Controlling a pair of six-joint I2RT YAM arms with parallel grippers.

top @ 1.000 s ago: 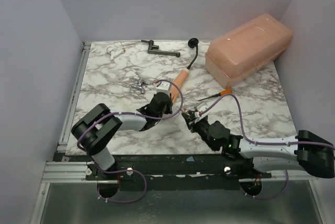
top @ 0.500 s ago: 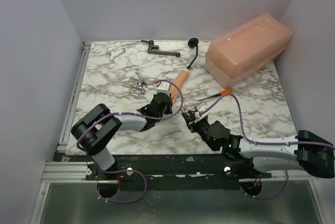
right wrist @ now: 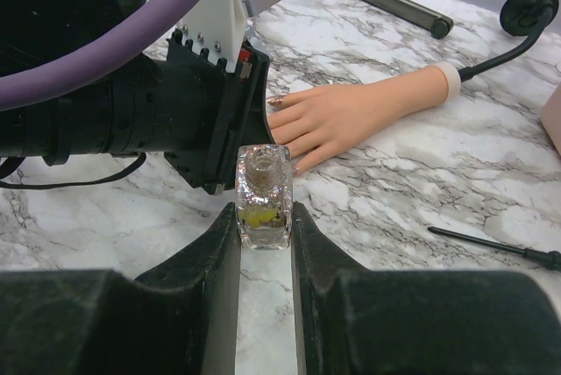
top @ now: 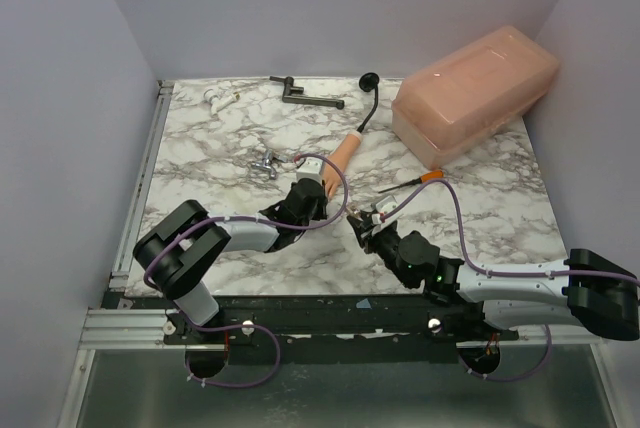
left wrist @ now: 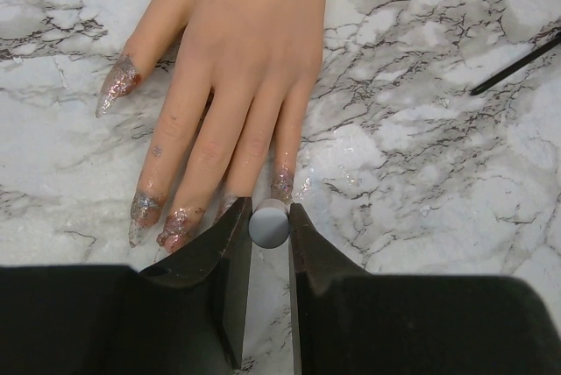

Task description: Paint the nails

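Top view: the hand (top: 343, 151) lies flat on the marble counter (top: 200, 148) near its middle, wrist toward the far edge, with a thin black stem (top: 372, 103) curving up from the wrist to a round foot. The left fingers (top: 312, 191) sit low at the hand's fingertips. The right fingers (top: 362, 226) are just beside them on the near right, closed on something small. A pink box (top: 475, 88) stands at the far right, an orange-handled screwdriver (top: 412, 184) lies between it and the right arm, and a dark bar (top: 305, 96) lies at the far edge.

Left wrist view: the hand fills the upper half, palm down, fingers spread and pointing at the camera. The nails (left wrist: 114, 93) are long and pointed, smeared with glitter and some red; the red is plainest on the two middle tips. The left fingers stand narrow, clamped on a small round grey peg (left wrist: 269, 227) seen end-on, just short of the nearest fingertip. Whether it touches that nail cannot be told.

Right wrist view: the right fingers are pinched on a small square glass bottle (right wrist: 263, 195), upright, its neck open, with something yellow inside. Behind it lies the hand, its fingertips under the left arm's black and white wrist block.
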